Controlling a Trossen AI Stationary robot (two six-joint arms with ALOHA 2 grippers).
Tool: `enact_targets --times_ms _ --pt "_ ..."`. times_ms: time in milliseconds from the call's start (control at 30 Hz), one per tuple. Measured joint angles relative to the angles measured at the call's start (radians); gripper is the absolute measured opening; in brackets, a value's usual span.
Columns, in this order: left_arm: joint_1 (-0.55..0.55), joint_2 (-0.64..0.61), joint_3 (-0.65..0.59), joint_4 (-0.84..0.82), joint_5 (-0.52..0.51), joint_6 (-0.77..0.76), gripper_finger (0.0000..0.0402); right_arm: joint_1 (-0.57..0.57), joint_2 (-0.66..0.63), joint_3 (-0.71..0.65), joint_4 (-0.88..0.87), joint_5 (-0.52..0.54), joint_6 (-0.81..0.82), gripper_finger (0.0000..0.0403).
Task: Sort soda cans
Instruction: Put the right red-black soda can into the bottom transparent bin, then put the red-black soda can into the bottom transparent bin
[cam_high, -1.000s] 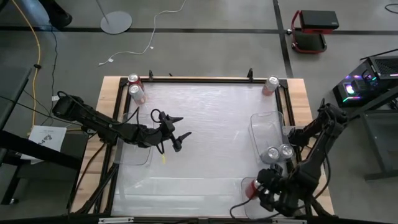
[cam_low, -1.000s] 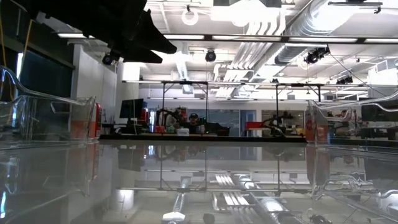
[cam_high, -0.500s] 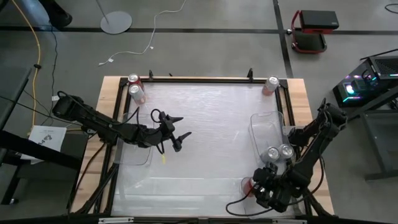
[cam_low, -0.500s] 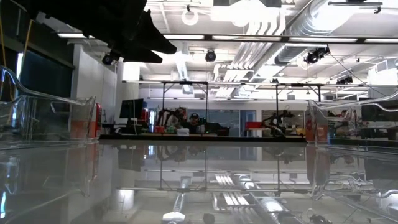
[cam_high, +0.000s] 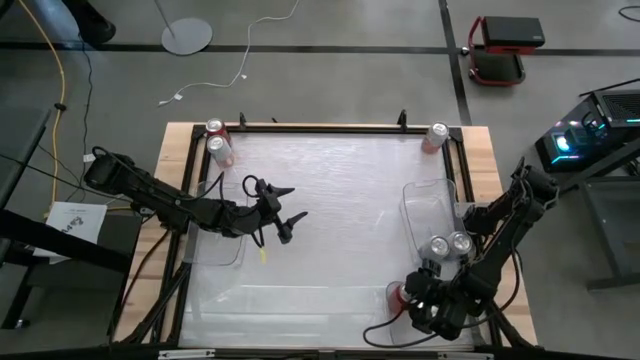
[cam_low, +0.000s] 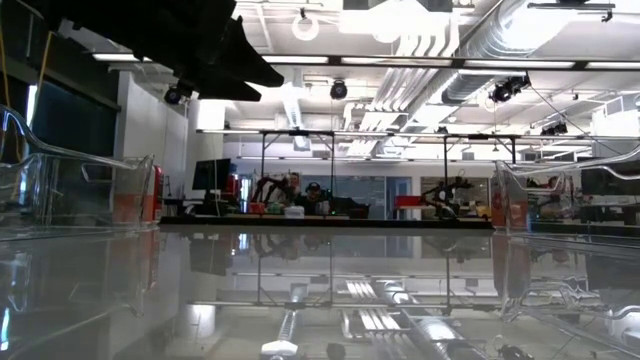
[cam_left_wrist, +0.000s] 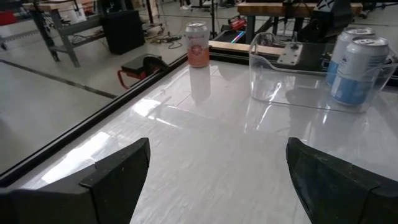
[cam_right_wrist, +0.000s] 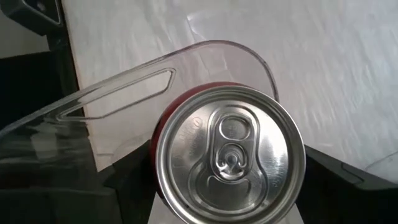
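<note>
Inside right tray (cam_high: 428, 205), two silver cans (cam_high: 449, 245)

Bright overhead light, glaring tabletop (cam_low: 330, 290)

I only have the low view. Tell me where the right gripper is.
Observer: The right gripper is at the table's front right corner, right at a red can.
Operator: Now give me the left one.
Observer: The left gripper hovers open and empty over the table's left half.
Operator: Report what's in the right-hand tray.
Observer: Two silver cans stand in the clear tray.
</note>
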Motion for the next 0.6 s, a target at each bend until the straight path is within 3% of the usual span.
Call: enact_targets --times_ms 67,267,600 --pt "0.000 0.000 0.000 0.000 -0.001 0.000 0.0353 0.000 0.000 0.000 0.000 0.002 -0.012 0.0287" --pt "0.000 0.000 0.000 0.000 -0.002 0.001 0.0353 -0.002 0.001 -0.001 -0.003 0.049 -0.019 0.0349" --pt "0.000 0.000 0.000 0.000 -0.001 0.000 0.0353 -0.001 0.000 0.007 -0.001 -0.052 -0.016 0.0360"
